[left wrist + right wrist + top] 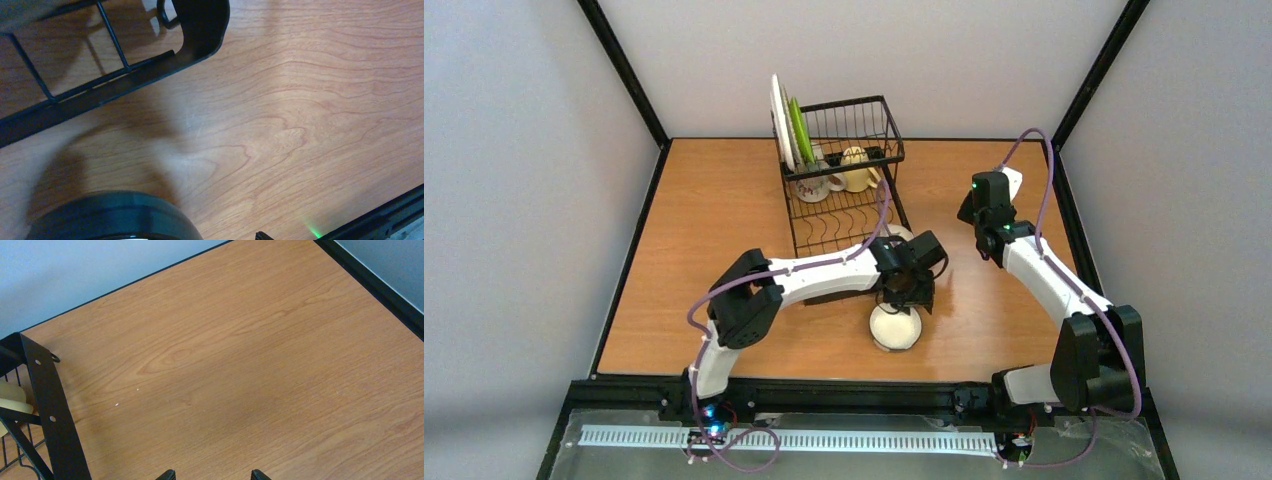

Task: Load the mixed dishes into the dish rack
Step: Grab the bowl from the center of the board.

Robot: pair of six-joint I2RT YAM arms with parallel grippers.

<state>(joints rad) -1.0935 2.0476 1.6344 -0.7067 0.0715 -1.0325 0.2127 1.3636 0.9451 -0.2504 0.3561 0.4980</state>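
Plates (780, 120) upright in dish rack (887, 122), mugs (855, 172) alongside

The wooden table (694, 230) is carrying the black wire dish rack (849, 205) at upper centre, while a small bowl (894, 328) is sitting on it at lower centre.

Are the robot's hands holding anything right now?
Nothing. The right gripper is open and empty; the left gripper hangs open at the small bowl, not gripping it.
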